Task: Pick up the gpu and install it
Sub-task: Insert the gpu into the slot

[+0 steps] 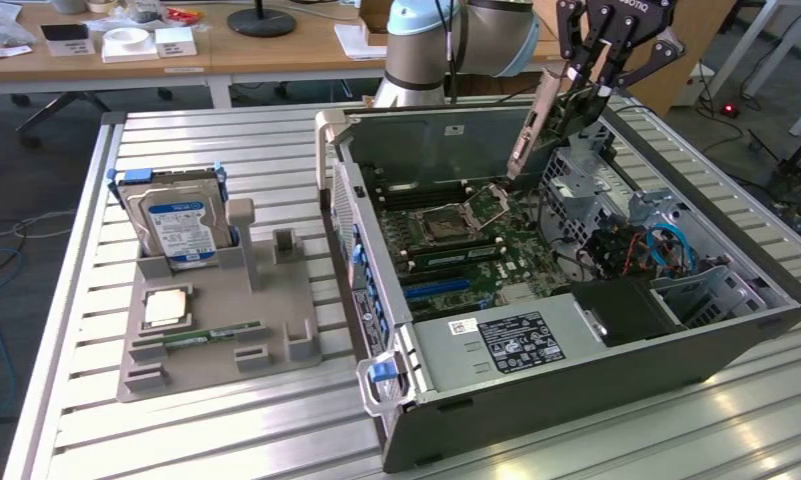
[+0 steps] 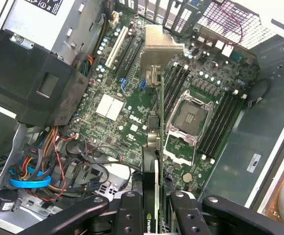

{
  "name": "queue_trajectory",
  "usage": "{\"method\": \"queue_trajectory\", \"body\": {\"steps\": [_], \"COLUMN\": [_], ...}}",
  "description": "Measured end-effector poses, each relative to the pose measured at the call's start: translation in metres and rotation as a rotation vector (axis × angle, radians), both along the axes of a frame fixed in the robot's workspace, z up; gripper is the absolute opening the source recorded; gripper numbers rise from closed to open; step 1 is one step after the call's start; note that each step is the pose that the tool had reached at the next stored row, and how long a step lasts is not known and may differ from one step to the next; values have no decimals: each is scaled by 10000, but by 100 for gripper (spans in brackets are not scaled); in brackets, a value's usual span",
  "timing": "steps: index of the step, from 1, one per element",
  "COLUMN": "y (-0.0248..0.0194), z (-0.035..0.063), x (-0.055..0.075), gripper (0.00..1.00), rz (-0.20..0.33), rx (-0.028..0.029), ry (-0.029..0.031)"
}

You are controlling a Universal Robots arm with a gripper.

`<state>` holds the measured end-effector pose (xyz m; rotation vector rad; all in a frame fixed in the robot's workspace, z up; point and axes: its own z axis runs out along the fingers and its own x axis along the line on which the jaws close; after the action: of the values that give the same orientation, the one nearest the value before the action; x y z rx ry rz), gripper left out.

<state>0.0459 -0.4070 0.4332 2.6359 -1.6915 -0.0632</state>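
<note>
**Item 1. My gripper** point(image 1: 580, 90) point(image 2: 154, 211). The jaws are clamped on the gpu. The black fingers point(image 2: 130, 215) press one on each face of the card at its upper end, with only the card's thickness between them. Nothing else touches the tool.

**Item 2. gpu** point(image 1: 536, 130) point(image 2: 152, 161). It is a thin dark card, held in the air over the open computer case and hanging tilted from my grip. In the wrist view it appears edge-on. Its silver bracket point(image 2: 159, 46) is at the end farthest from my fingers, toward the vented rear wall of the case. The lower end hangs well above the motherboard. It does not touch the board.

**Item 3. Computer case** point(image 1: 574, 400). It lies on its side on the slatted metal table point(image 1: 240, 140) with its side panel off.

**Item 4. Motherboard** point(image 1: 507, 260) point(image 2: 107, 127). The board is green and sits inside the case. The processor socket point(image 1: 450, 218) point(image 2: 188, 115) stands open, with memory slots on both sides of it.

**Item 5. Grey holder tray** point(image 1: 200, 370). It sits on the table at the exterior view's left of the case, well apart from my tool. It carries:
- a hard drive point(image 1: 180, 225), upright, with a blue-white label
- a processor chip point(image 1: 167, 307), lying flat
- a narrow memory stick point(image 1: 213, 335), standing on its long edge
</note>
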Motion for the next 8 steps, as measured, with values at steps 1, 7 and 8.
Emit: {"method": "queue_trajectory", "body": {"steps": [1, 7, 8], "y": [0, 0, 0], "z": [0, -1, -1], "x": [0, -2, -4], "gripper": [26, 26, 26], "rz": [0, -124, -177], "rx": [1, 1, 1], "ry": [0, 1, 1]}}
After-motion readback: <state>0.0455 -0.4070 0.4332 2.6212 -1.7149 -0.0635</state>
